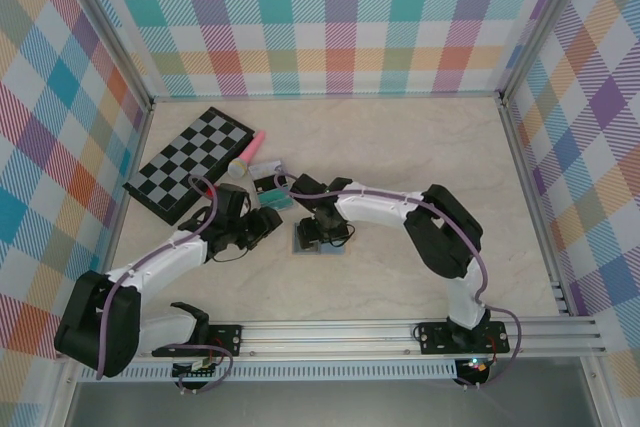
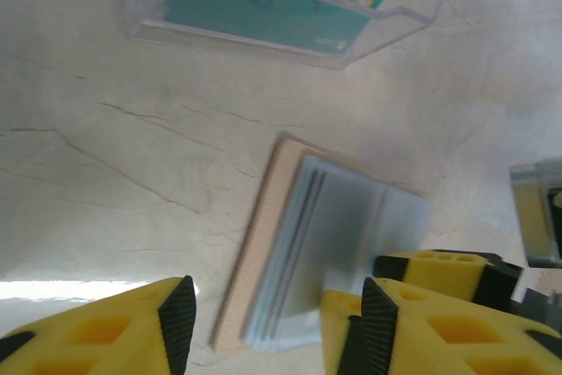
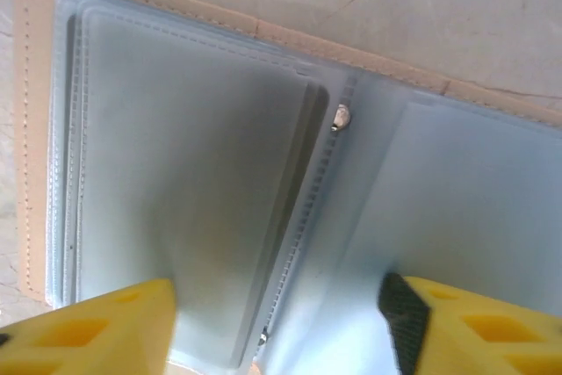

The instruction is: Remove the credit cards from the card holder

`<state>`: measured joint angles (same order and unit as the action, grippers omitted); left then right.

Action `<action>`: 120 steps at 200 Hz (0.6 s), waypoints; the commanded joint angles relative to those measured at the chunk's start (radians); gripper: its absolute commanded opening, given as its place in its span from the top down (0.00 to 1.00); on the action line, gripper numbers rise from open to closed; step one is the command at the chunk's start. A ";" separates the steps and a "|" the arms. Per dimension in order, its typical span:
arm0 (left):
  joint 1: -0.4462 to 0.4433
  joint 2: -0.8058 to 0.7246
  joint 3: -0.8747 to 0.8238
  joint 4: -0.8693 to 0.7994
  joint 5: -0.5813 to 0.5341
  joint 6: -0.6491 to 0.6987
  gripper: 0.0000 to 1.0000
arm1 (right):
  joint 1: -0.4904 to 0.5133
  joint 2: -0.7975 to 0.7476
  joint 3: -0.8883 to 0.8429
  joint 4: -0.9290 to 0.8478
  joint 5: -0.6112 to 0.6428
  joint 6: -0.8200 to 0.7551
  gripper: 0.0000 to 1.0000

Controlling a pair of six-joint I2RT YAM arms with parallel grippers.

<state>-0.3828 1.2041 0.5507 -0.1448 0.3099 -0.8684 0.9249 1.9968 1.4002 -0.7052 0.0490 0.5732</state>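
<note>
As the card holder (image 3: 219, 155) lies open at frame centre, the left end effector (image 2: 263, 309) and right end effector (image 3: 279, 305) hang wide, empty. Pinching a sleeve could drag it.

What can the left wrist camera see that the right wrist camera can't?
Left wrist, not right wrist: a clear plastic case with a teal card inside. Right wrist, not left wrist: a tiny silver metal stud at the fold. Both: the flat tan folding card holder, lying opened to its light-blue inner panels.
</note>
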 commanded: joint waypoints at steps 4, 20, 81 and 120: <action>0.015 0.028 -0.017 0.091 0.090 -0.011 0.52 | 0.005 0.047 0.010 -0.057 0.027 -0.013 0.44; 0.013 0.042 -0.017 0.123 0.132 -0.011 0.53 | 0.005 0.047 -0.004 -0.048 0.031 -0.020 0.49; -0.016 0.135 0.007 0.215 0.218 -0.017 0.57 | -0.015 -0.006 -0.091 0.057 -0.009 -0.074 0.59; -0.049 0.204 0.030 0.243 0.221 -0.027 0.61 | -0.037 -0.043 -0.144 0.119 -0.048 -0.082 0.62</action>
<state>-0.4110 1.3773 0.5472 0.0559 0.5022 -0.8822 0.9016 1.9526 1.3155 -0.6266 0.0433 0.5117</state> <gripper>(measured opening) 0.397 0.386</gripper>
